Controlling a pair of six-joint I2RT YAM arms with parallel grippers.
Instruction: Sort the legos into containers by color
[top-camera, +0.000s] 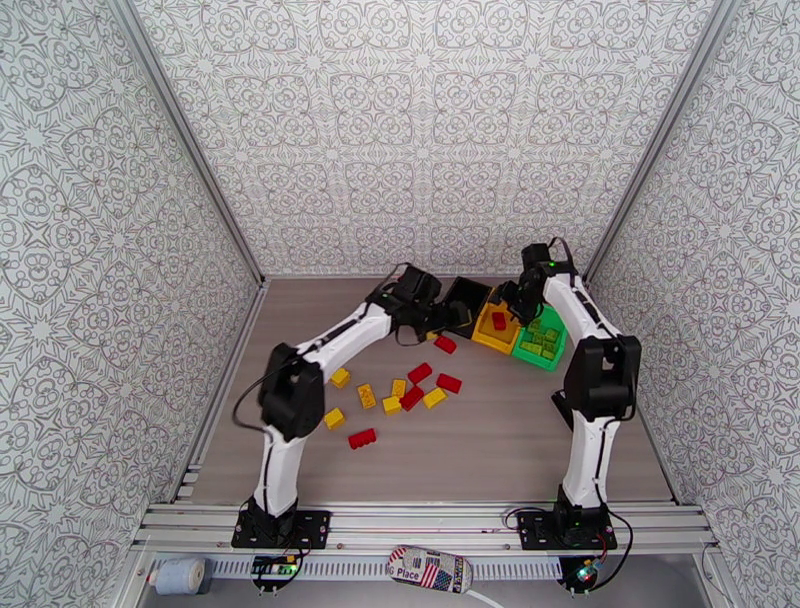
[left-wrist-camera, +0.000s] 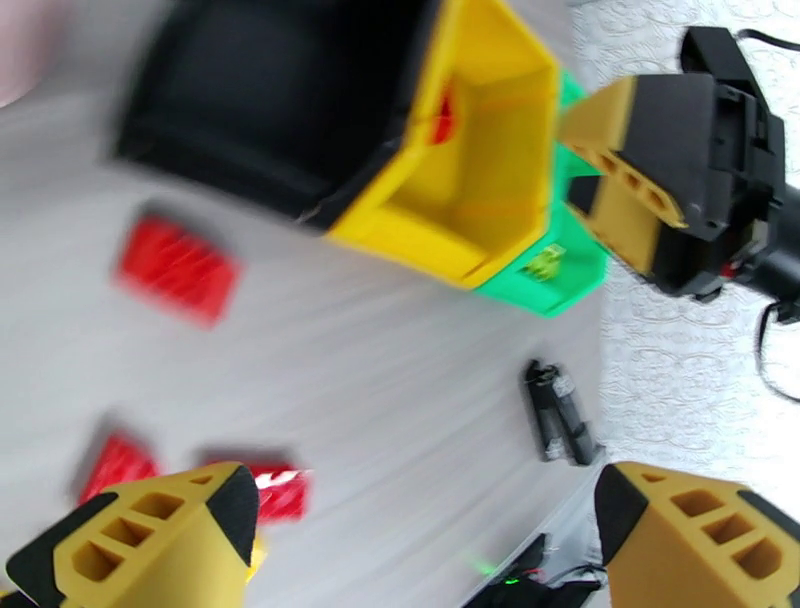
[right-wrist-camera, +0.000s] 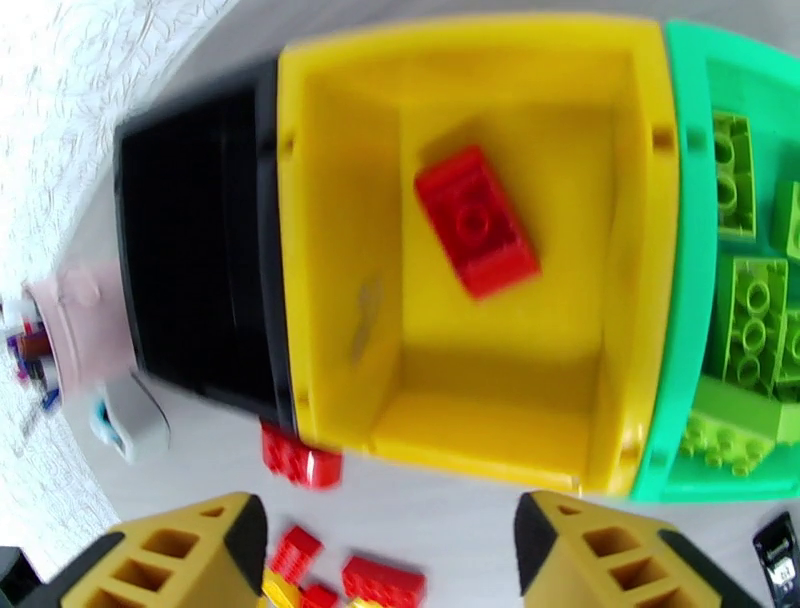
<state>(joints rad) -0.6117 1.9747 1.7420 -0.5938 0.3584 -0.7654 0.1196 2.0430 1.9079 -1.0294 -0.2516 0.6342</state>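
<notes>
The containers stand in a row at the back: black bin (top-camera: 465, 303), yellow bin (top-camera: 497, 328), green bin (top-camera: 541, 342). A red lego (right-wrist-camera: 478, 222) lies inside the yellow bin (right-wrist-camera: 330, 250), and lime legos (right-wrist-camera: 755, 300) fill the green bin (right-wrist-camera: 672, 300). My right gripper (right-wrist-camera: 390, 555) hovers open above the yellow bin with nothing between its fingers. My left gripper (left-wrist-camera: 420, 530) is open beside the black bin (left-wrist-camera: 270, 90), over a red lego (left-wrist-camera: 178, 270). Several red and yellow legos (top-camera: 411, 397) are scattered on the table.
A pink cup (right-wrist-camera: 75, 320) and a small white box (right-wrist-camera: 130, 420) sit beyond the black bin, partly hidden by my left arm in the top view. A small black object (left-wrist-camera: 560, 410) lies on the table near the right arm's base. Patterned walls enclose three sides.
</notes>
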